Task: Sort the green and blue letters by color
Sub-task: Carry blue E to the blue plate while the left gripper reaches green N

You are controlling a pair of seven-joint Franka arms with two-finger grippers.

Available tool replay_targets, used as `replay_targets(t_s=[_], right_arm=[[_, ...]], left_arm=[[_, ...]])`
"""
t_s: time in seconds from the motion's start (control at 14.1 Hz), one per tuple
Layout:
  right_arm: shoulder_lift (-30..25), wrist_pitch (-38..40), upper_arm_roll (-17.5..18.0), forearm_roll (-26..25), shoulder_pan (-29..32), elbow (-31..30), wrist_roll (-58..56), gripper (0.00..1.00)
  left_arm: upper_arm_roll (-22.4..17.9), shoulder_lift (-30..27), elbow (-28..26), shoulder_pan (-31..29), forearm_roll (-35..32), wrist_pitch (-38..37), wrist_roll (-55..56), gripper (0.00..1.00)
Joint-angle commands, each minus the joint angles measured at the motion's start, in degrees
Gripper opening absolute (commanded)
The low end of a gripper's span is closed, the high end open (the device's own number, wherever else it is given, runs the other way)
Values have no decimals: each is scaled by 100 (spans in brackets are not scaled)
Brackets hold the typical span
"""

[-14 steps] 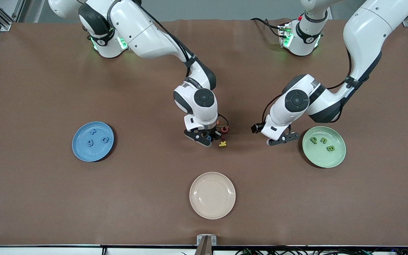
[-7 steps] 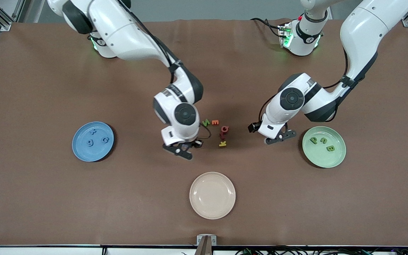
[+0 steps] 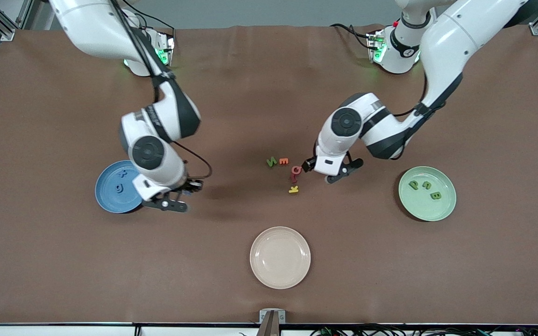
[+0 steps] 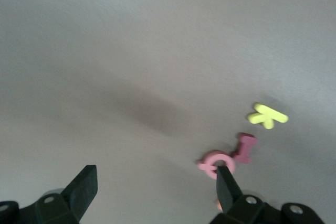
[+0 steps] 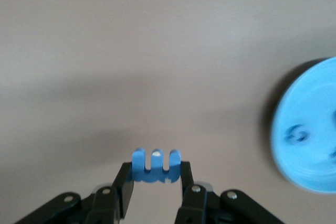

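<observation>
Front view: right gripper has swung away from the letter cluster to the rim of the blue plate; left gripper has moved in beside the cluster, green N probably its target.

Left wrist view: jaws wide, empty, over the red letters.

Right wrist view: jaws clamp the blue E, drop imminent.

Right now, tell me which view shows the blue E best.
The right wrist view: the blue E sits pinched between the right gripper fingers, prongs clear. In the front view the gripper hides it. The left wrist view doesn't show it.
</observation>
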State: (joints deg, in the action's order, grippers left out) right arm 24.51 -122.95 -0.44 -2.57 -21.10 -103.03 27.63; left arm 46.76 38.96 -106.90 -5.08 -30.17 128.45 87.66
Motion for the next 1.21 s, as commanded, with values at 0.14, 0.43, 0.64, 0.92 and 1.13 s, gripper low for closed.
replay_targets(t_s=[0.14,0.43,0.64,0.92,1.13], right_arm=[[-1342,-1010,141,89,1124,-2184,-1942,0],[-1721,-1196,149,361,1854,-2889,-3208,0],[-1722,-1213,123,1038,2013,-3092,-3983,0],[-1704,-1213,105,1057,2022,-3110,-4011,3],[-1687,-1205,97,1031,2057,-3075,-4020,99]], left_arm=[[-940,577,1160,1482,20,-39,1005,100],[-1230,1104,1943,2150,37,-39,1261,100],[-1266,1385,2313,2424,73,-39,1437,100],[-1266,1536,2384,2600,230,75,1490,100],[-1266,1545,2349,2670,310,75,1490,99]])
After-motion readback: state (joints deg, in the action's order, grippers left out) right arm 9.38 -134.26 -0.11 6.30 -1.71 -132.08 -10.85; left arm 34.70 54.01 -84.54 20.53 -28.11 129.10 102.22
